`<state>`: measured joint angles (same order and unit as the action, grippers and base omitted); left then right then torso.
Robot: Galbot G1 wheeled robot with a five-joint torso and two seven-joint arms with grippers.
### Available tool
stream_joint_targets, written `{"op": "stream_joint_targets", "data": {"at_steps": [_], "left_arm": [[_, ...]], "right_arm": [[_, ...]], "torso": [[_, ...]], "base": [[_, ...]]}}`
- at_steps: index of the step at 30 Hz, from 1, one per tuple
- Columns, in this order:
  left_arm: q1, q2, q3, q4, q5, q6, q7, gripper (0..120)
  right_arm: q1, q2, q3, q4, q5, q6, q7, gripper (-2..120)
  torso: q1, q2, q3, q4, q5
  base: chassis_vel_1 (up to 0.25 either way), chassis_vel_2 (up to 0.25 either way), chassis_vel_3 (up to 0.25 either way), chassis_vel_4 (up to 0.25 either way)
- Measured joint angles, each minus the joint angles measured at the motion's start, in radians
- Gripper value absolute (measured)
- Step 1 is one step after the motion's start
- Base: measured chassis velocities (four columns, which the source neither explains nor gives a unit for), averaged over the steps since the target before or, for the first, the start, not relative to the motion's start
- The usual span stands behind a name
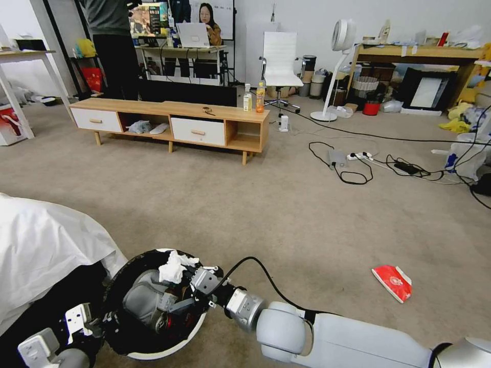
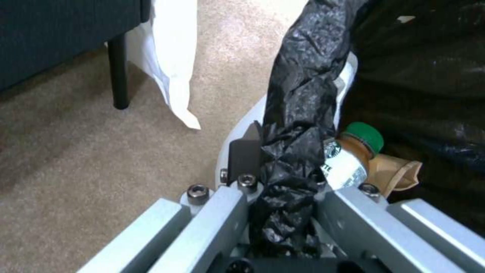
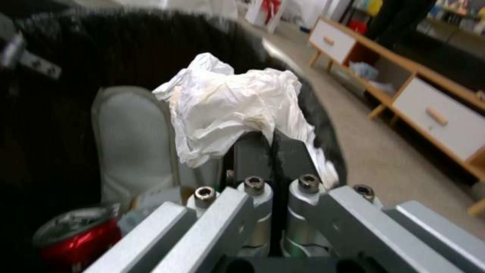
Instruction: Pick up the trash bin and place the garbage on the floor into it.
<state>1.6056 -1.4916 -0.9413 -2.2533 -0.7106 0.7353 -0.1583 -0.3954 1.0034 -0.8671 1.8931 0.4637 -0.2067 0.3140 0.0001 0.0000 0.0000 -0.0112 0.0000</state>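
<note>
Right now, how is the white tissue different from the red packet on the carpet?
The white tissue is crumpled and puffy; the red packet lies flat. The tissue is pinched in the right gripper over the trash bin; the packet sits alone on the floor, away from both grippers. Both are small litter.

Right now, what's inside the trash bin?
Inside the trash bin are a red can, a green-capped bottle and a brown paper bag. The right gripper holds white tissues over them. The bin's bottom is covered.
</note>
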Motion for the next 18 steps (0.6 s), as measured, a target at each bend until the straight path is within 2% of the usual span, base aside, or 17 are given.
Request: {"op": "stream_joint_targets", "data": {"at_steps": [4,18], "left_arm": [[0.0,-0.003,0.004,0.001,0.001,0.0,0.0,1],[0.0,-0.007,0.003,0.001,0.003,0.0,0.002,1]], "right_arm": [[-0.007,0.002,-0.01,0.001,0.024,-0.033,0.017,0],[0.005,0.035,-0.025,-0.021,0.032,-0.038,0.025,0]], "torso": [[0.0,0.0,0.0,0.0001,0.0],[0.0,0.0,0.0,0.0001,0.0]], "base": [[0.0,0.0,0.0,0.0],[0.0,0.0,0.0,0.0]]}}
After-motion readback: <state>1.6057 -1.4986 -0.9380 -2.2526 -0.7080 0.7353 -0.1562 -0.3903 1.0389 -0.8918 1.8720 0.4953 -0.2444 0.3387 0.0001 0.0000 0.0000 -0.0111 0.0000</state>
